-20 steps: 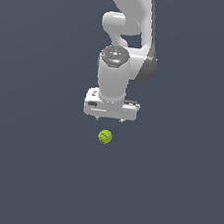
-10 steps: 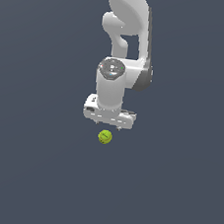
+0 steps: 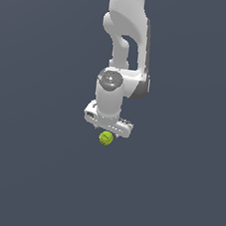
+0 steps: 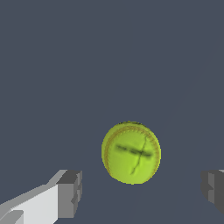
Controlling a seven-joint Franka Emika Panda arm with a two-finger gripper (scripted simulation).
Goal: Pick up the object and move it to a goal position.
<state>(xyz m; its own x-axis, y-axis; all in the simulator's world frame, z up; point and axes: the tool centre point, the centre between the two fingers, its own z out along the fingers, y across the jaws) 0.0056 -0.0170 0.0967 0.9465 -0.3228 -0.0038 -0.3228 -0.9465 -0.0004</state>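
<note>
The object is a small yellow-green ball (image 3: 106, 138) with dark seam marks, lying on the dark grey floor. In the wrist view the ball (image 4: 131, 152) sits between and just beyond the two finger pads. My white gripper (image 3: 107, 133) hangs straight above the ball, its body almost touching the ball's top in the exterior view. The gripper (image 4: 142, 192) is open; one grey pad (image 4: 70, 192) and the other pad (image 4: 213, 189) stand wide apart on either side of the ball, not touching it.
The dark grey floor (image 3: 37, 176) spreads all around with nothing else on it. The white arm (image 3: 124, 46) rises above the gripper toward the top of the exterior view.
The arm has come down steadily; the gripper is now much closer to the ball. The ball has not moved.
</note>
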